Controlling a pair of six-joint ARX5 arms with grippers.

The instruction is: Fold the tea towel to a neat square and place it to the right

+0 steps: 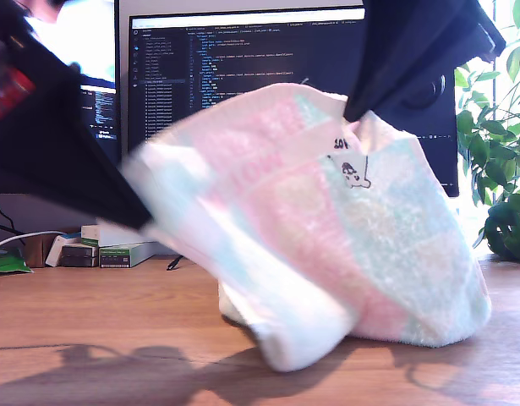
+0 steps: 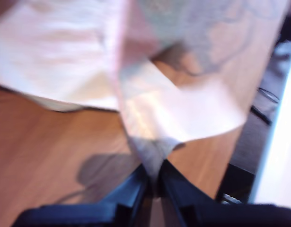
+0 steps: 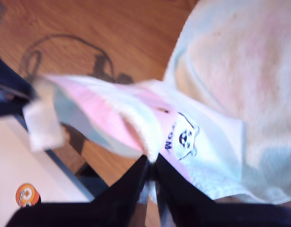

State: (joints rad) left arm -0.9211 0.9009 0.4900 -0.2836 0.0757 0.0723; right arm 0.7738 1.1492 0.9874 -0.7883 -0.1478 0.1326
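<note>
Blurred dark arms hoist the tea towel (image 1: 319,220) above the wooden desk (image 1: 90,321), my first gripper (image 2: 154,182) and my second gripper (image 3: 152,165) each clamped on 1 corner; thin pinches may slip, dropping it crumpled

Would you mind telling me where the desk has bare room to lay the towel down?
Bare wood lies in front of the tea towel and toward the exterior view's left, before the small boxes. The back edge is crowded by monitors.
</note>
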